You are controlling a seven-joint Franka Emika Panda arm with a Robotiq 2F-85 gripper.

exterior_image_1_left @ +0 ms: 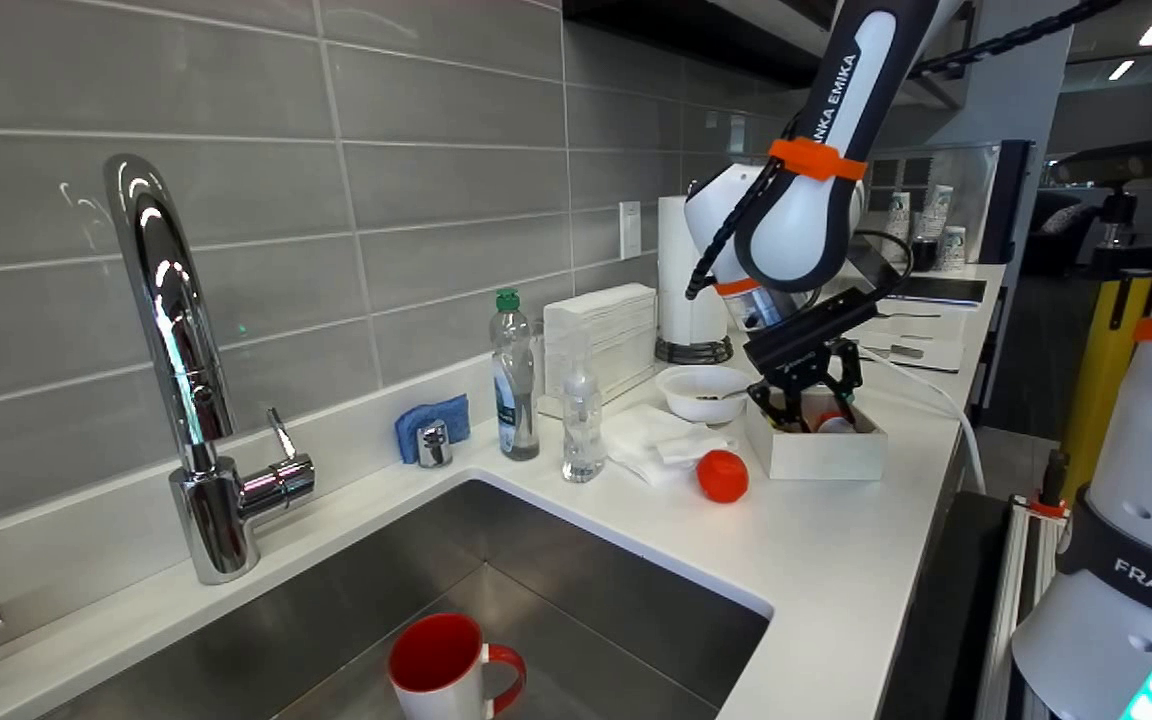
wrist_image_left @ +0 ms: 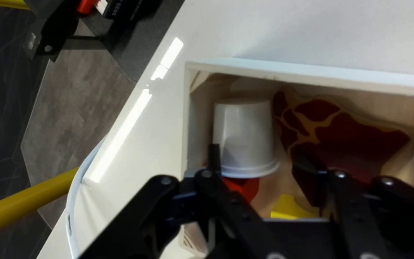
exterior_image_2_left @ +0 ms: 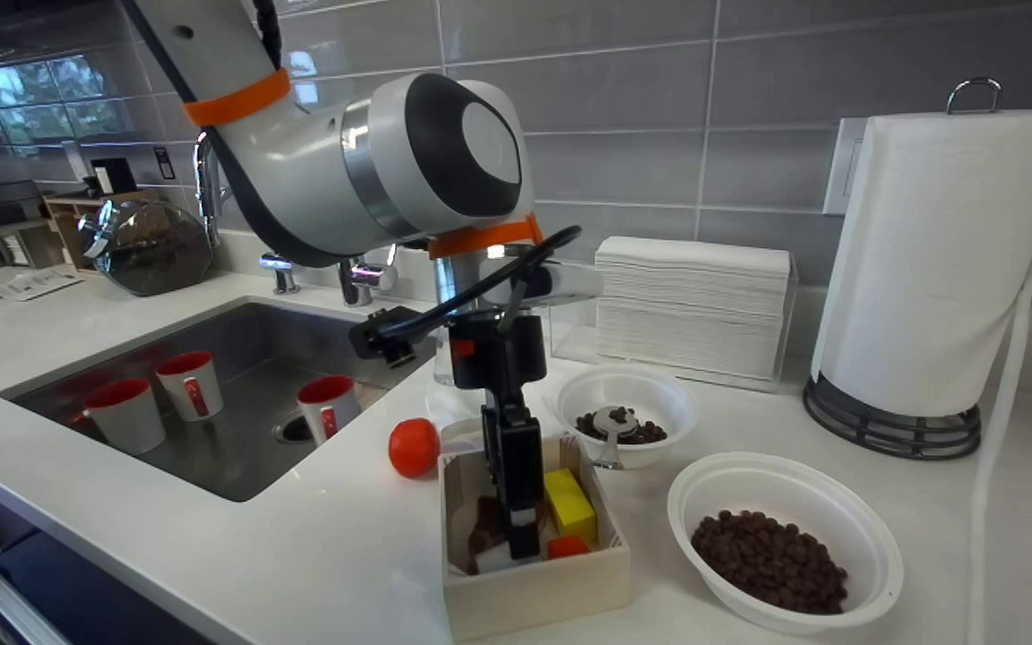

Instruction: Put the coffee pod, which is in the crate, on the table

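White countertop (exterior_image_1_left: 826, 545), near front edge: rectangular white crate (exterior_image_2_left: 538, 598) holding tapered white coffee pod (wrist_image_left: 244, 133); black gripper (wrist_image_left: 262, 158) inside, jaws apart.

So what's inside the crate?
A white pod, a toy steak, a yellow block and a partly covered red piece. Anything beneath them or behind the gripper is hidden.
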